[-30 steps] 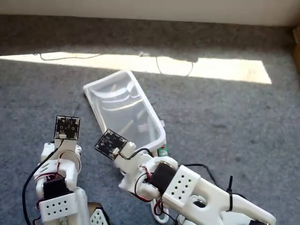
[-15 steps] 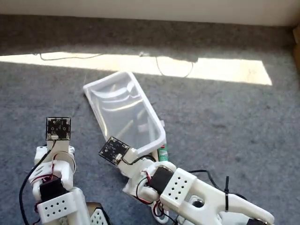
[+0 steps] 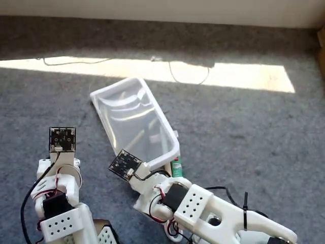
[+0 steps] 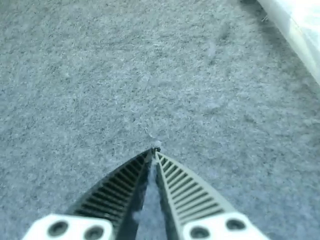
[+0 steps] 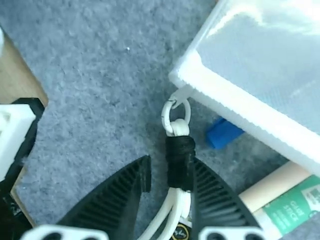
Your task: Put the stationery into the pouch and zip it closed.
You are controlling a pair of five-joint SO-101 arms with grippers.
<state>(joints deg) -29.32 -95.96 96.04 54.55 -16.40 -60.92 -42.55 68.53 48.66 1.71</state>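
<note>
The translucent white pouch lies flat on the grey carpet, and its corner lies just beyond my right gripper. A white ring on that corner carries a zipper pull cord with a black wrap. My right gripper is open a little with the wrap between its fingers; the wrap rests against one finger and carpet shows beside the other. A green-labelled glue stick and a small blue piece lie outside the pouch by its near edge. My left gripper is shut and empty over bare carpet, left of the pouch.
A sunlit strip crosses the carpet behind the pouch, with a thin cable lying in it. The glue stick lies at the pouch's near right corner. Open carpet lies to the right.
Both arms have drawn back toward the near edge, the left one also shifting left. The pouch has stayed where it was.
</note>
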